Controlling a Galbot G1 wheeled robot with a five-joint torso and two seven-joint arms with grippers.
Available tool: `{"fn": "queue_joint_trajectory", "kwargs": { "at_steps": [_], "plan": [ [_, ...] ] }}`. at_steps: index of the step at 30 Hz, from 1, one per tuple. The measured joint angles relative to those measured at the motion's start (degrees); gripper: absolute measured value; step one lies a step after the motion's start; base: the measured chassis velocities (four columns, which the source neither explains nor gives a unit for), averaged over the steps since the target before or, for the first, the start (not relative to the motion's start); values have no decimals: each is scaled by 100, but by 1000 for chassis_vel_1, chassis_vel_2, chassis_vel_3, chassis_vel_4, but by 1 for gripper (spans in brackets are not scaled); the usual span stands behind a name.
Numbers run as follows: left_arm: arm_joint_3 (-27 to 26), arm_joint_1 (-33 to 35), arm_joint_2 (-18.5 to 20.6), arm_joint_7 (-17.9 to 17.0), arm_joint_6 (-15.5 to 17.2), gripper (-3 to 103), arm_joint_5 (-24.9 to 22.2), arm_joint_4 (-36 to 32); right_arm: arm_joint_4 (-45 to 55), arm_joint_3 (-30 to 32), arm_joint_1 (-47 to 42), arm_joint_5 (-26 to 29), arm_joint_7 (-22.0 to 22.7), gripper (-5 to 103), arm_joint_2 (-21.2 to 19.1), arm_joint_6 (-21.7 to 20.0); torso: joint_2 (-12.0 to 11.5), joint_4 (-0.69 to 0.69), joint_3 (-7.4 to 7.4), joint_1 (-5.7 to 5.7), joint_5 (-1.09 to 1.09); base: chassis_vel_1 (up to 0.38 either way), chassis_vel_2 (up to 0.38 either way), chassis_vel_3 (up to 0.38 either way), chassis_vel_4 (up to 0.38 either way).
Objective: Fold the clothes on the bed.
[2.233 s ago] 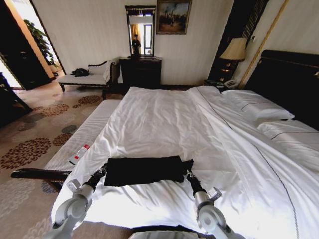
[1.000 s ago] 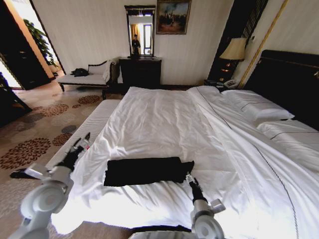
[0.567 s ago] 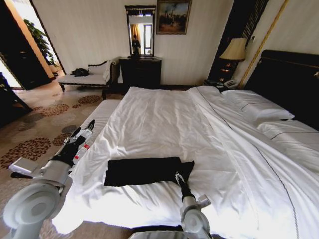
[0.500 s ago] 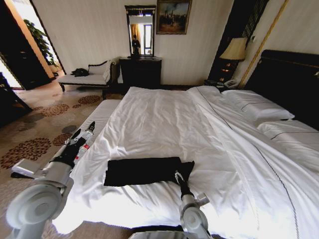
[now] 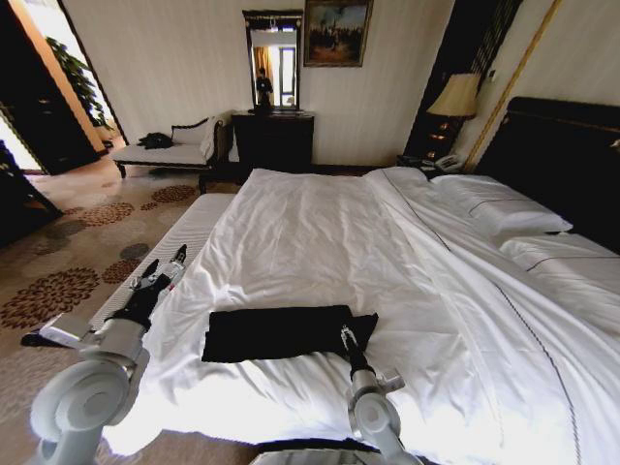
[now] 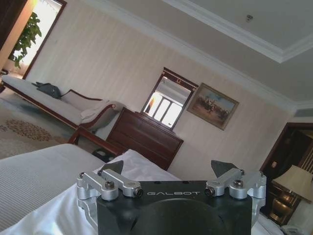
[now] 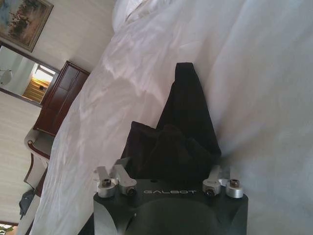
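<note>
Daylight glares off the white bed [image 5: 320, 232]; wide-angle edges bend, corners dim

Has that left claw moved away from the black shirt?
Yes. The left gripper has swung out from the T-shirt's left edge, beyond the bed's side.

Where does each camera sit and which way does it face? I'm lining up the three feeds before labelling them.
Head view: high on the robot, looking forward and down the bed; both arms show, left gripper off the bed's left side, right gripper at the folded black T-shirt.
Left wrist view: behind the open left gripper, facing the far wall, dresser and chaise.
Right wrist view: behind the open right gripper, looking at the T-shirt.
Shared: head and right wrist views show the T-shirt.
</note>
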Motion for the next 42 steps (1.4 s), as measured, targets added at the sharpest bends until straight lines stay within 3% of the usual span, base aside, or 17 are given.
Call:
{"fn": "queue_joint_trajectory", "kwargs": {
  "at_steps": [5,7,8,10,12,15,16,19,25,31,37,39,42],
  "plan": [
    [-62,8,16,-60,3,100,-26,24,-41,-20,69,-1,-3,55,-10,-48,0,0,0,0,0,0,0,0,0],
    [-64,9,2,-70,3,100,-28,27,-44,-25,81,-5,2,55,-23,-76,0,0,0,0,0,0,0,0,0],
    [-65,10,-16,-77,4,100,-30,28,-53,-26,95,-14,26,44,-39,-114,0,0,0,0,0,0,0,0,0],
    [-60,16,-56,-92,6,100,-30,24,-81,-26,117,-104,156,34,-79,-248,0,0,0,0,0,0,0,0,0],
    [-55,21,-69,-94,6,100,-24,20,-96,-26,121,-165,187,34,-95,-282,1,0,0,0,0,0,0,0,0],
    [-48,43,-107,-113,17,100,-9,-16,-106,-9,147,-264,232,18,-164,-341,1,0,0,0,0,0,0,0,0],
    [-48,43,-107,-113,17,100,-9,-16,-106,-9,147,-264,232,18,-164,-341,1,0,0,0,0,0,0,0,0],
    [-59,66,-121,-137,36,100,-7,-57,-3,92,195,-134,232,4,-205,-342,1,1,0,0,1,0,0,0,0],
    [-116,87,-140,-172,62,100,-8,-100,237,346,234,78,233,4,-290,-312,1,1,0,0,1,0,0,0,0],
    [-145,89,-188,-209,97,100,-15,-135,506,836,129,94,256,4,-693,-294,1,-1,0,0,1,0,0,0,0],
    [-133,72,-239,-239,107,100,-15,-136,642,1435,254,381,218,4,-1493,-305,1,-1,-1,0,0,0,0,0,0],
    [-121,57,-263,-248,112,100,-15,-136,581,1418,326,301,117,4,-1765,-277,1,-1,0,0,0,0,0,0,0],
    [-124,44,-268,-256,118,100,-13,-136,572,1167,358,-54,-114,4,-1855,-206,0,-1,-1,0,0,0,0,0,0]
  ]
}}
